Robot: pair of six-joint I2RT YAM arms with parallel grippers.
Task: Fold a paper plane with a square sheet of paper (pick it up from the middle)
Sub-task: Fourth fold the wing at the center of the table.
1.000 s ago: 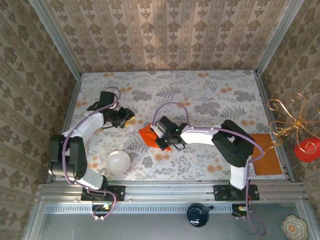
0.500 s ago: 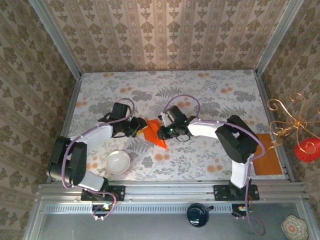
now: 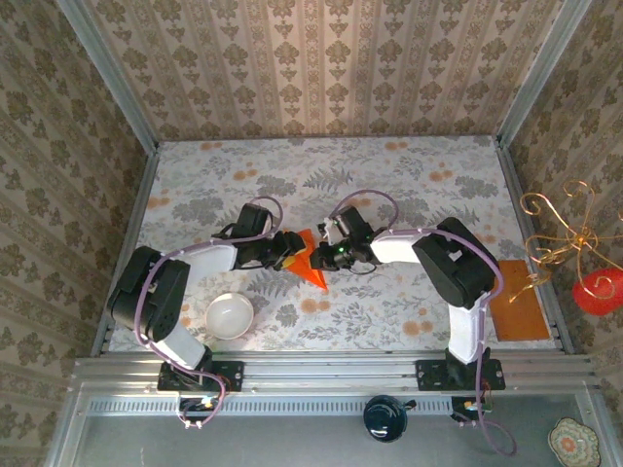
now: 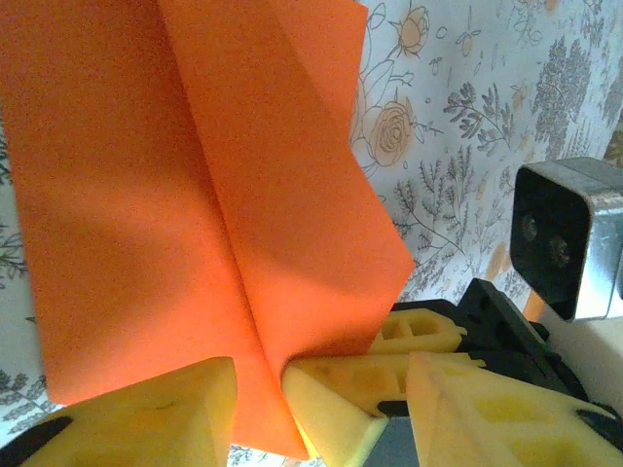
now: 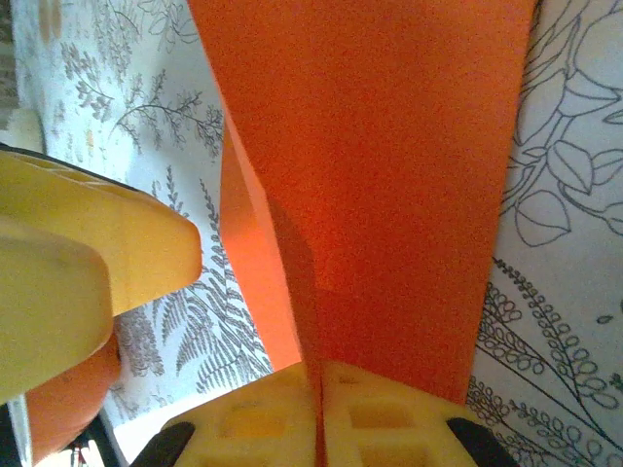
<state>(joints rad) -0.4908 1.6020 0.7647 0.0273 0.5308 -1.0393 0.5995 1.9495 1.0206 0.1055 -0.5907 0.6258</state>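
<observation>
Pinching a fold of the orange sheet of paper (image 4: 195,195), your right gripper (image 5: 319,394) has its jaws pressed together on it. Your left gripper (image 3: 290,250) stands half spread astride the same end, just beside the right one. The sheet is midway between the table's (image 3: 419,195) far and near edges, slightly left of centre. Both wrist views cut off its far end. You cannot tell whether the left pads touch it.

The table (image 3: 409,185) wears a grey floral cloth (orange blooms scattered through it). A white bowl (image 3: 231,316) sits at lower left, and a brownish-orange rectangle (image 3: 517,300) lies flat at lower right.
</observation>
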